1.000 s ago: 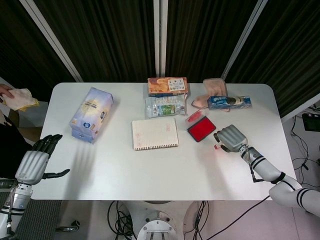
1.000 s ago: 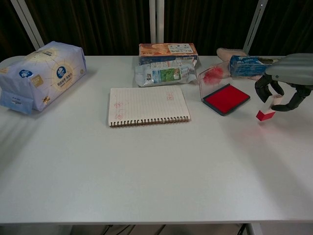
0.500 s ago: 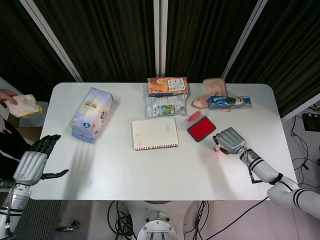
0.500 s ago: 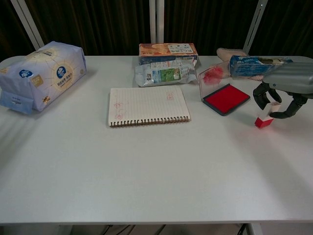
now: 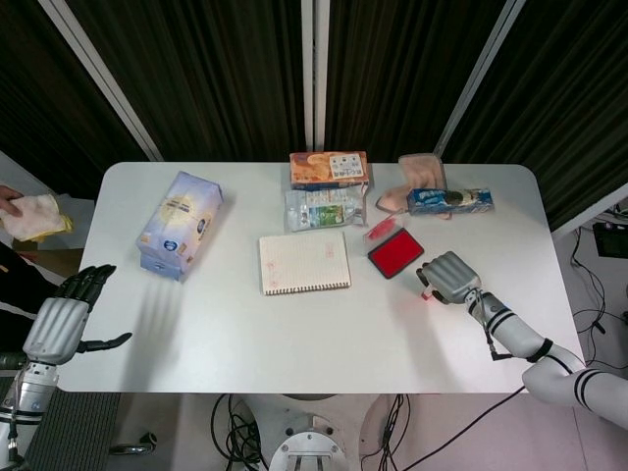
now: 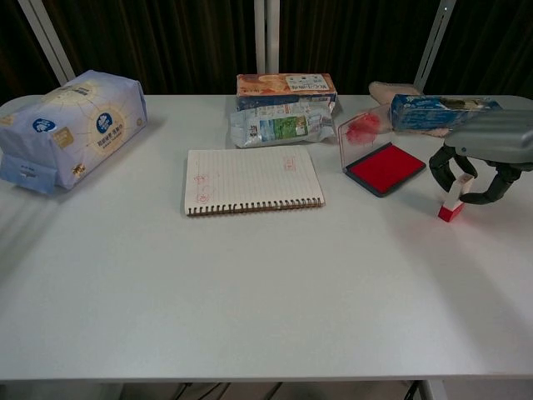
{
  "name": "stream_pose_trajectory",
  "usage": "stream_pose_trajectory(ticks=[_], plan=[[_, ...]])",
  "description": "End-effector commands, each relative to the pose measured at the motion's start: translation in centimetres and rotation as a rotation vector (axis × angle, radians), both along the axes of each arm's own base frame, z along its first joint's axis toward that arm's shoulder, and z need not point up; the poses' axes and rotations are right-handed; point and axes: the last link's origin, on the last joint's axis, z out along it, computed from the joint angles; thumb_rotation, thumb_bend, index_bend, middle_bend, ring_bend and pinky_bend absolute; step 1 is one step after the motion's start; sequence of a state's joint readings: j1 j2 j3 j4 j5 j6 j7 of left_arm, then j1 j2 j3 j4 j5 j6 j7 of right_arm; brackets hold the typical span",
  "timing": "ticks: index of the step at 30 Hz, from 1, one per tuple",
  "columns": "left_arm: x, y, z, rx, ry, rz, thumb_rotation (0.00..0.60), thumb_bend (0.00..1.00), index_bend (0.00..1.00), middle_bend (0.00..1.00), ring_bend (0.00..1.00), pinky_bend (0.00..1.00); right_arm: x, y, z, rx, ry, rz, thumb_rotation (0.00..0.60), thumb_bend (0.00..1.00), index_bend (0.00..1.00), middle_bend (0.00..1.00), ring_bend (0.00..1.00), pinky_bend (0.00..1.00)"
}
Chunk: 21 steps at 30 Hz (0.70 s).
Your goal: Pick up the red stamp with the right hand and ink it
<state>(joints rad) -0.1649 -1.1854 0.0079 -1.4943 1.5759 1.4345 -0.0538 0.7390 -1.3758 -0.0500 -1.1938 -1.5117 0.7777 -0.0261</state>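
While fingers (image 6: 450,163) hold it, red stamp (image 6: 452,202) stands upright

Backdrop: dark pleated curtain (image 5: 235,69) at 12 o'clock, crossed by pale metal struts (image 5: 314,69).
Furniture: white rounded rectangular table (image 5: 245,334).
Floor: black cables (image 5: 235,422) at 6 o'clock.

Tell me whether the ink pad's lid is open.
Yes. In the chest view the ink pad shows its bare red surface, with the clear lid raised behind it.
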Motion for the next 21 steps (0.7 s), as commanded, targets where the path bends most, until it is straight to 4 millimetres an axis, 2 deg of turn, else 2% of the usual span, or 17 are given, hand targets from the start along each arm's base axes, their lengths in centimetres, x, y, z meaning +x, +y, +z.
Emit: stream_pose_trajectory(ticks=[1, 6, 12, 18, 21], plan=[[-0.01, 0.00, 0.00, 0.000, 0.000, 0.000, 0.404, 0.02, 0.02, 0.09, 0.08, 0.17, 0.02, 0.01, 0.02, 0.000, 0.002, 0.001, 0.600, 0.25, 0.52, 0.44, 0.51, 0.75], [-0.01, 0.01, 0.02, 0.000, 0.000, -0.002, 0.400, 0.02, 0.02, 0.09, 0.08, 0.17, 0.01, 0.03, 0.16, 0.000, 0.005, 0.000, 0.600, 0.25, 0.50, 0.43, 0.51, 0.75], [0.03, 0.00, 0.12, 0.005, 0.000, -0.004, 0.398, 0.02, 0.02, 0.09, 0.08, 0.17, -0.13, 0.15, 0.41, 0.010, 0.014, -0.012, 0.600, 0.23, 0.42, 0.41, 0.48, 0.75], [0.08, -0.05, 0.25, 0.008, 0.002, -0.006, 0.400, 0.02, 0.02, 0.09, 0.08, 0.17, -0.02, 0.42, 0.68, 0.013, 0.013, -0.009, 0.600, 0.21, 0.38, 0.35, 0.46, 0.74], [0.09, -0.09, 0.26, 0.008, 0.003, -0.006, 0.401, 0.02, 0.02, 0.09, 0.08, 0.17, -0.05, 0.67, 0.93, 0.018, 0.016, -0.011, 0.600, 0.20, 0.33, 0.30, 0.45, 0.73]])
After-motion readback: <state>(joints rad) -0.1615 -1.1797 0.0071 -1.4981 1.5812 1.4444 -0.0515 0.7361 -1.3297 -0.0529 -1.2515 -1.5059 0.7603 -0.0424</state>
